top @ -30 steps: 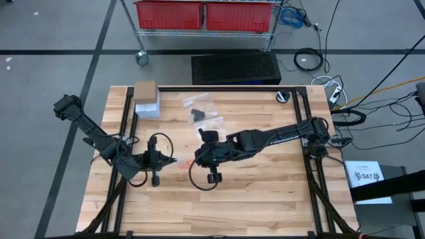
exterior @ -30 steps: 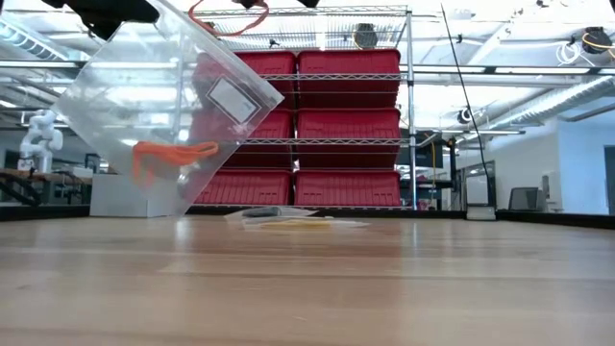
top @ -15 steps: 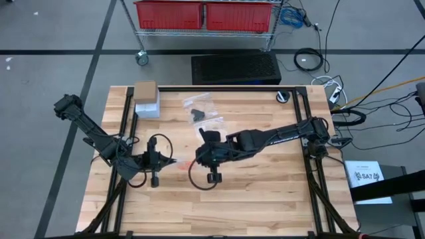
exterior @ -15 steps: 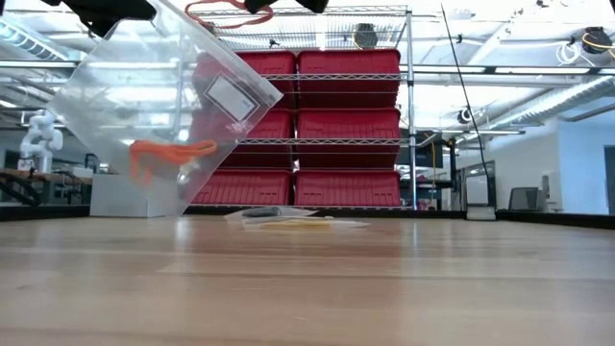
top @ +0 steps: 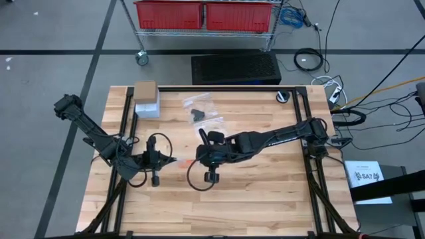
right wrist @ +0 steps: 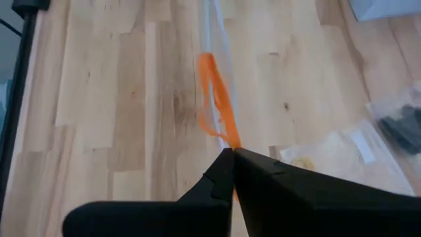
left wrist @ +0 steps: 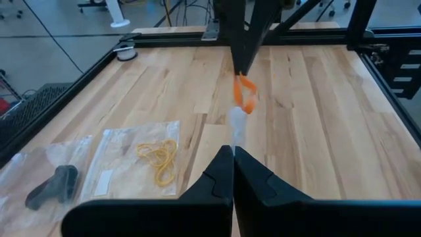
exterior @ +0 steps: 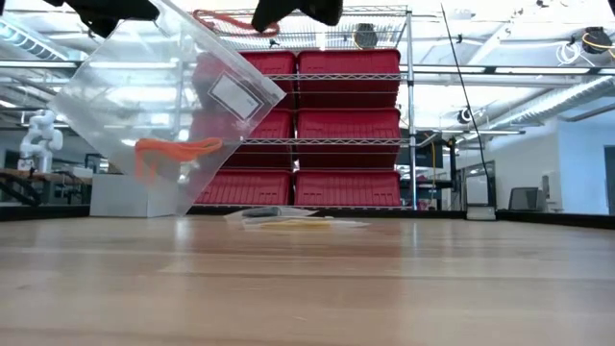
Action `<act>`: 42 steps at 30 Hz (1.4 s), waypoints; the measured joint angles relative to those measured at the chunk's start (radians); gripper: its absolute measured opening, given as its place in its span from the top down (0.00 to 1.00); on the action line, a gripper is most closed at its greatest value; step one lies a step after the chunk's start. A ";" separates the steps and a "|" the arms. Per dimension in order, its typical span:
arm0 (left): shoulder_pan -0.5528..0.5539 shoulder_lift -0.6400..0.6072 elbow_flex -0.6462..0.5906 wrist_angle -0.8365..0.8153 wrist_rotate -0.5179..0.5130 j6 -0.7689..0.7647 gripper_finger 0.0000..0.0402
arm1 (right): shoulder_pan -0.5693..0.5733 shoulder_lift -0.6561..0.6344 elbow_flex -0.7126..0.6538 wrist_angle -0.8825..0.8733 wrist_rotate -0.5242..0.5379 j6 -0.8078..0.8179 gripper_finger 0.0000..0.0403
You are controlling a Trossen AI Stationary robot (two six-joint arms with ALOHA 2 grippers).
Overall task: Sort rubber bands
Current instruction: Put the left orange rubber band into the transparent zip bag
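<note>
A clear plastic bag [exterior: 163, 106] hangs from my left gripper [left wrist: 233, 153], which is shut on it; a bunch of orange rubber bands [exterior: 173, 154] lies inside. My right gripper [right wrist: 231, 155] is shut on another orange rubber band [right wrist: 214, 99], close to the bag's top and facing my left gripper [top: 174, 160] over the table's middle. Farther back, two more clear bags lie flat on the table, one with yellow bands [left wrist: 158, 158] and one with black bands [left wrist: 56, 184]. My left gripper pinches the clear bag's top edge [left wrist: 235, 128] between its two fingers, coming slanting down from the table's left. The bag hangs tilted below the fingers, clear of the table. My right gripper pinches one end of the orange band [right wrist: 228, 139] between its fingertips, slanting down from the table's right. The band's loop [left wrist: 245, 95] hangs free beyond the fingers, just over the bag's top edge; whether it touches the bag I cannot tell.
A cardboard box on a white box [top: 146, 99] stands at the far left corner. A black frame [top: 219, 88] rims the table. Bare wood [top: 265, 192] lies toward the near and right sides.
My right gripper has rolled about its own pointing line while staying in place, and the orange band it holds has swung and flattened a little with it. The bag hangs as before.
</note>
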State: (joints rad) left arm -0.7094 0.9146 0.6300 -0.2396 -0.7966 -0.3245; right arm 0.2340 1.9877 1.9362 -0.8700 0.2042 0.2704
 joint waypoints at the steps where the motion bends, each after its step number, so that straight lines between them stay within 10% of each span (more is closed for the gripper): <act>1: 0.000 0.000 0.000 0.000 0.000 0.000 1.00 | 0.000 0.001 0.000 -0.007 0.000 0.011 1.00; 42: 0.003 0.037 0.002 0.076 -0.008 0.070 1.00 | -0.017 0.074 -0.003 0.226 -0.074 -0.024 1.00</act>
State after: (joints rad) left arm -0.7063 0.9516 0.6319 -0.1638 -0.8042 -0.2546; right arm 0.2166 2.0616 1.9327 -0.6438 0.1299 0.2469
